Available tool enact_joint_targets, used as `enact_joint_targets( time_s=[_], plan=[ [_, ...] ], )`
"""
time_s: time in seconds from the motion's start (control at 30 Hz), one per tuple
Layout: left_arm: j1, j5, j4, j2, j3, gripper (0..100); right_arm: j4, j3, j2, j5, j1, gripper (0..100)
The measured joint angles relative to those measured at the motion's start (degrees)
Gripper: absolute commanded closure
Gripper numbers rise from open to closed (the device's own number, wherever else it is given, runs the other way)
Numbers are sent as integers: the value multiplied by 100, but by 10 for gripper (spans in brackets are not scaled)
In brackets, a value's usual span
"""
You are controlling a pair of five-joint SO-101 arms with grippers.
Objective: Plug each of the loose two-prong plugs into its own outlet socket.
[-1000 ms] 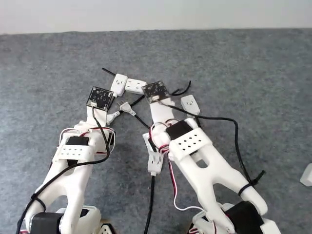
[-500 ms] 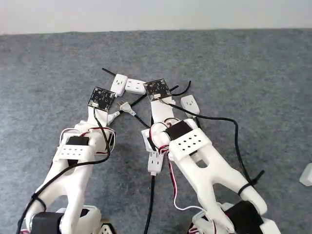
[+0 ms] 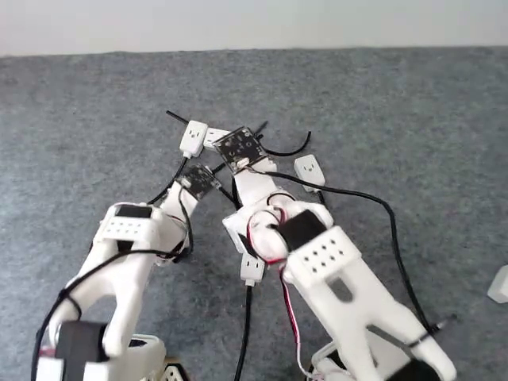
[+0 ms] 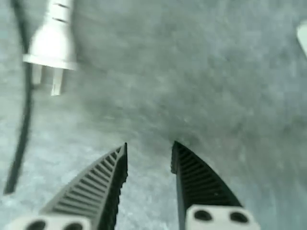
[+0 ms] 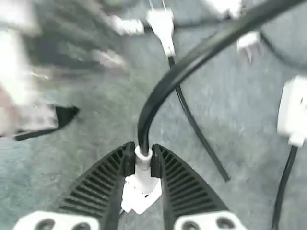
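One plug (image 5: 139,190) sits clamped in the right gripper (image 5: 142,148); left gripper (image 4: 149,145) gapes apart.

On the worktop (image 3: 413,103), two sockets (image 3: 193,139) touch at the back. A third socket (image 3: 309,171) lies to their right, and a fourth socket (image 3: 252,268) lies nearer, between the arms. A held plug (image 5: 139,189) sits between the fingers (image 5: 106,181) of the right gripper (image 5: 142,152). A loose plug (image 4: 50,45) lies near the left gripper (image 4: 148,153).

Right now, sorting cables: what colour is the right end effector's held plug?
White plug; right wrist view.
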Motion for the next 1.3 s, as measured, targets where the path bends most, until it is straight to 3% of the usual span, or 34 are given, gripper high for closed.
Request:
enact_joint_targets(
  time_s=[0.1, 0.2, 0.63, 1.3],
  plan=[
    [149, -774, 536, 290, -255, 859, 0, 18, -220, 149, -105, 991],
    [211, -1064, 712, 343, -308, 859, 0, 26, -220, 193, -88, 991],
    [193, -1275, 818, 352, -316, 859, -185, 26, 536, 202, -105, 991],
    [193, -1538, 941, 352, -325, 859, -369, 26, 554, 62, -105, 991]
  ],
)
